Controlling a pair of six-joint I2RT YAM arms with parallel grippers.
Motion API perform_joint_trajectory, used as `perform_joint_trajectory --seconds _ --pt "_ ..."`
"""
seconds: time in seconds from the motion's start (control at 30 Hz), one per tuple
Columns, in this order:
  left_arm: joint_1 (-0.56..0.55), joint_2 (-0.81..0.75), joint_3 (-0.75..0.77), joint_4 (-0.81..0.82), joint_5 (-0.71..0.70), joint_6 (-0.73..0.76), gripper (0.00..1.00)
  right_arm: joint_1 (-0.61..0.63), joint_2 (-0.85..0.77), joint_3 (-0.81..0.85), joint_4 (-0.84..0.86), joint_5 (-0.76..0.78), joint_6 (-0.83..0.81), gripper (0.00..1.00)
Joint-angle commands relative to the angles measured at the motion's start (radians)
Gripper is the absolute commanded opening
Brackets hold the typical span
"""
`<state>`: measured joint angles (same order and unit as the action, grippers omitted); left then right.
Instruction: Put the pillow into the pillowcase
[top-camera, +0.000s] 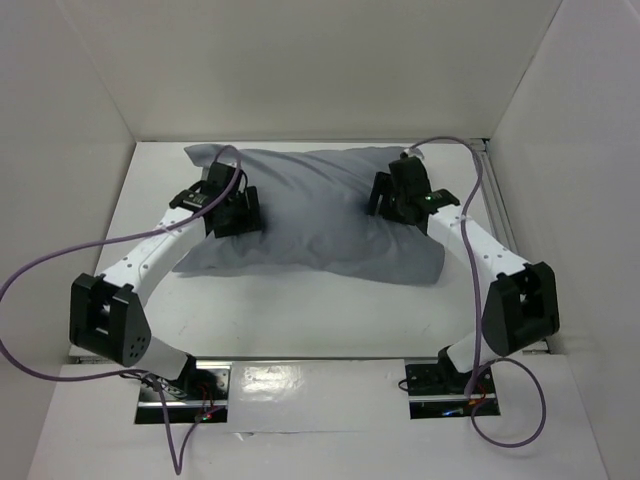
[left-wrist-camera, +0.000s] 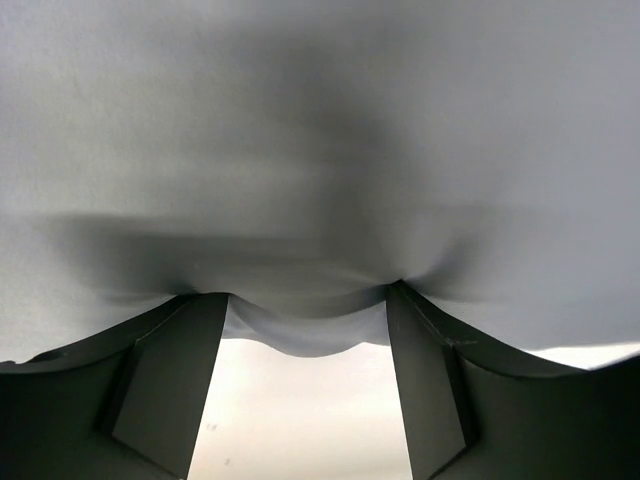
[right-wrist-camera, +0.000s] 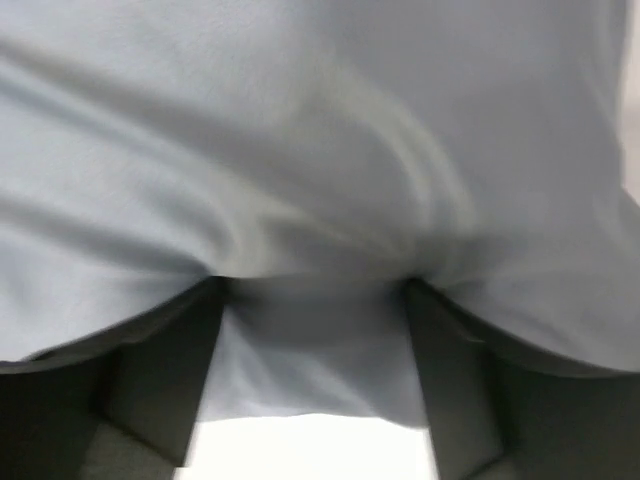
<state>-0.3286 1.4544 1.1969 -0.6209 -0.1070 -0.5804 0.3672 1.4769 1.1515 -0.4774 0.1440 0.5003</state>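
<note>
**K:** Jaws first. Left jaws stand wide apart. Both fingertips (left-wrist-camera: 212, 300) dimple the pillowcase (left-wrist-camera: 320, 150), and its lower edge sags between them. Right jaws are about as wide, fingertips (right-wrist-camera: 215, 290) sunk into the grey cloth, creases gathering at each.

**M:** Gripping?

**K:** Read as open and pressing in. Cannot tell whether either pair truly clamps the bulge.

**M:** Pillow location?

**K:** No bare pillow shows in any view. The pillowcase is plump across the middle of the worktop (top-camera: 300, 310), so the pillow is judged to be inside it.

**M:** Lie of it?

**K:** Long axis runs 9 to 3 o'clock, at 12 o'clock from both bases. The left arm (top-camera: 150, 250) meets it near the 9 o'clock end. The right arm (top-camera: 470, 240) meets it between the middle and 3 o'clock.

**M:** Which end matters?

**K:** The 9 o'clock end. It lies flatter and slack at its near and far corners, so it is probably the mouth. The left arm is nearer. The next move likely lifts both open pairs of jaws away and leaves the pillowcase as it lies.
</note>
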Motion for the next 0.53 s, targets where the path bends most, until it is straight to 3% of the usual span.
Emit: perform_joint_trajectory --seconds 0.0,0.07,0.1,0.27,0.37,0.5 --pt "-0.004 0.032 0.107 0.032 -0.010 0.010 0.79 -0.011 0.022 0.097 0.050 0.051 -0.034 0.83" --pt "-0.004 -0.002 0.168 -0.022 0.013 0.022 0.81 0.001 -0.013 0.138 -0.003 0.068 -0.034 0.98" --pt "-0.018 -0.023 0.184 -0.036 0.013 0.022 0.82 0.001 -0.058 0.151 -0.025 0.119 -0.034 1.00" --pt "-0.041 -0.196 0.254 -0.089 0.064 0.045 0.98 0.001 -0.219 0.194 -0.199 0.307 -0.034 1.00" --pt "-0.041 -0.316 0.254 -0.089 0.084 0.054 0.99 0.001 -0.317 0.194 -0.289 0.419 -0.034 1.00" --pt "-0.041 -0.429 0.233 -0.065 0.098 0.063 1.00 0.001 -0.400 0.159 -0.360 0.447 -0.034 1.00"
